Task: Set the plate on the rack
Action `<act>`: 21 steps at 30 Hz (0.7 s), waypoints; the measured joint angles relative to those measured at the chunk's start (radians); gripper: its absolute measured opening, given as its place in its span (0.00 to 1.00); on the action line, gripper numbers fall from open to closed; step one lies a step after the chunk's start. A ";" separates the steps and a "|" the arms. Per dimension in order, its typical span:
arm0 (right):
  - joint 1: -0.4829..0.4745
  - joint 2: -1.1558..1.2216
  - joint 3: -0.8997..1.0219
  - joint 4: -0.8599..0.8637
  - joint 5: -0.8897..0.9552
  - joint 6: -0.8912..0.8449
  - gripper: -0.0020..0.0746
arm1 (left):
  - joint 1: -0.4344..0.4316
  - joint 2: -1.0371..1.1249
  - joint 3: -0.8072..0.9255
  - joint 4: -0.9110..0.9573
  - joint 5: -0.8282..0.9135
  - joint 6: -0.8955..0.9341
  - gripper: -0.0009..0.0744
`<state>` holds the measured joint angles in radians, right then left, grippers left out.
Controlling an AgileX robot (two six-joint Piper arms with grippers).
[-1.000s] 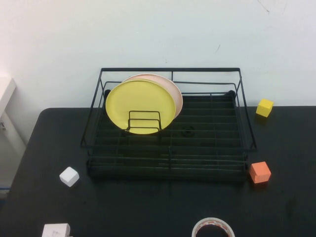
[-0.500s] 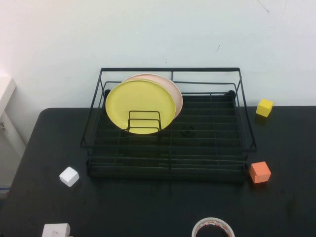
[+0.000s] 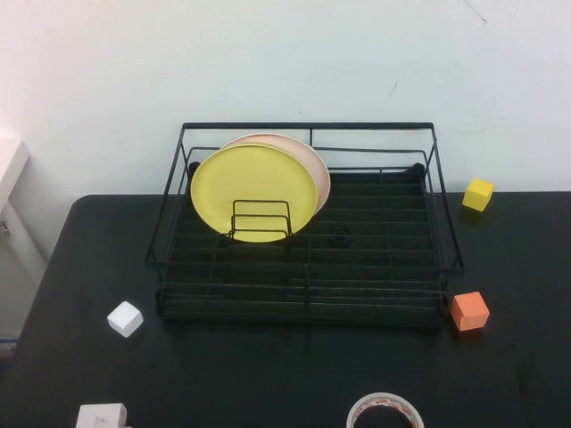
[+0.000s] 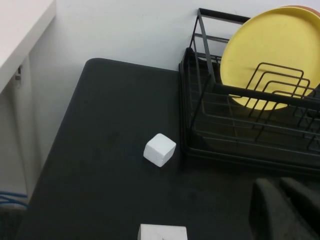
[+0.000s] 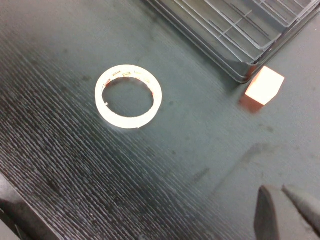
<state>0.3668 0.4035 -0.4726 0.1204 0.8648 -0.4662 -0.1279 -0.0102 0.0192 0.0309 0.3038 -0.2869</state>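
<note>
Orange cube [image 3: 469, 311]; tape roll [image 5: 129, 96]

plate [image 3: 254, 192] upright in rack [image 3: 303, 294] — left side

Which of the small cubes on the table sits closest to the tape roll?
The orange cube, by the rack's front right corner; the tape roll lies just nearer. White and yellow cubes sit farther.

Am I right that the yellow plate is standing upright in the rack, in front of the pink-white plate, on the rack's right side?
Not quite: the high view shows the yellow plate upright in the rack, in front of the pink-white plate, but on the rack's left side. Both grippers, left and right, are shut and away from it.
</note>
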 joint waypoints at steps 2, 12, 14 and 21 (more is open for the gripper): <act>0.000 0.000 0.000 0.000 0.000 0.000 0.02 | 0.000 0.000 0.000 0.000 0.000 0.000 0.01; 0.000 0.000 0.000 0.000 0.003 0.000 0.02 | 0.000 0.000 0.000 -0.006 0.002 0.000 0.01; 0.000 0.000 0.000 0.000 0.003 0.000 0.02 | 0.000 0.000 0.000 -0.006 0.004 0.000 0.01; 0.000 0.000 0.000 0.002 0.003 0.000 0.02 | 0.000 0.000 0.000 -0.007 0.004 0.000 0.01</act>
<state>0.3668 0.4035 -0.4726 0.1225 0.8683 -0.4662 -0.1279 -0.0102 0.0192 0.0234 0.3074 -0.2869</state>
